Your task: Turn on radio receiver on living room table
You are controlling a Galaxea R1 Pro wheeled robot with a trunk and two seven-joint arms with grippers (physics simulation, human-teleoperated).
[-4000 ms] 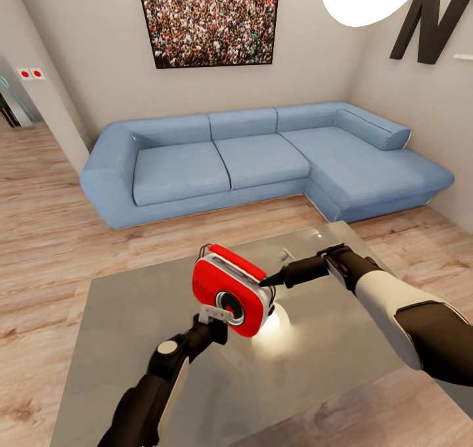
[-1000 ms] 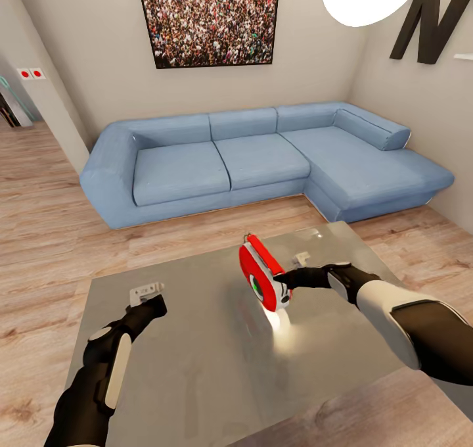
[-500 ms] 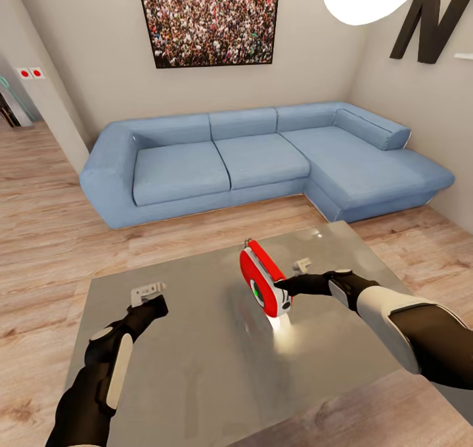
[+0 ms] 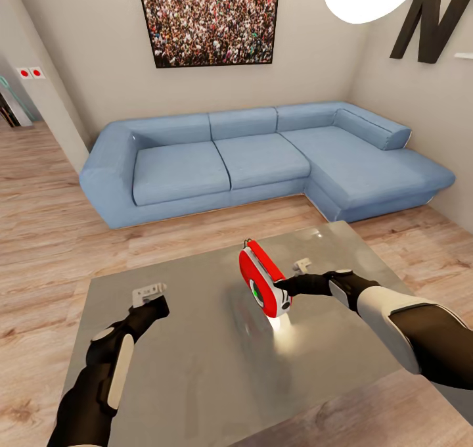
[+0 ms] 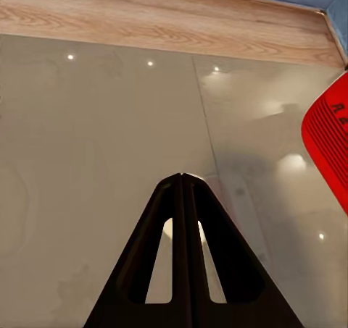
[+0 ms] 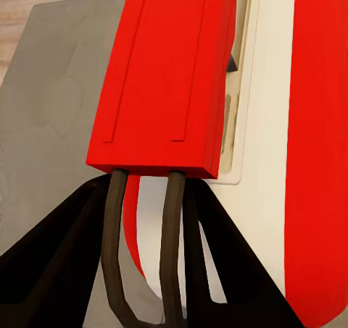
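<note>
The left gripper (image 5: 183, 179) has its two fingers pressed together into one dark point, nothing between them, hanging low over the bare table (image 4: 197, 368) well to the left of the radio (image 4: 261, 280). The right gripper (image 4: 281, 285) has its tip against the radio's white edge band; its wrist view puts the red handle (image 6: 170, 74) and the white band right at the dark fingers (image 6: 65, 248), but whether they are clamped on the radio or only touching it I cannot tell.

One radio — red, standing on edge and tilted, near the middle of the table toward its far side, a green-lit round dial (image 4: 255, 291) on its face. In the left wrist view a slice of its red ribbed side (image 5: 330, 143) shows at the frame edge.

One table, low and rectangular, its grey top glossy, with a bright glare spot just below the radio and small ceiling lights mirrored in it. Around it lies a light wood plank floor (image 4: 46, 223). Beyond the table stands one blue L-shaped sofa (image 4: 256, 161) against beige walls, with one framed crowd photo (image 4: 209, 16) above it and one big black letter N (image 4: 433, 16) on the right-hand wall. Two small red-dotted switches (image 4: 31, 73) sit on the wall at far left.
</note>
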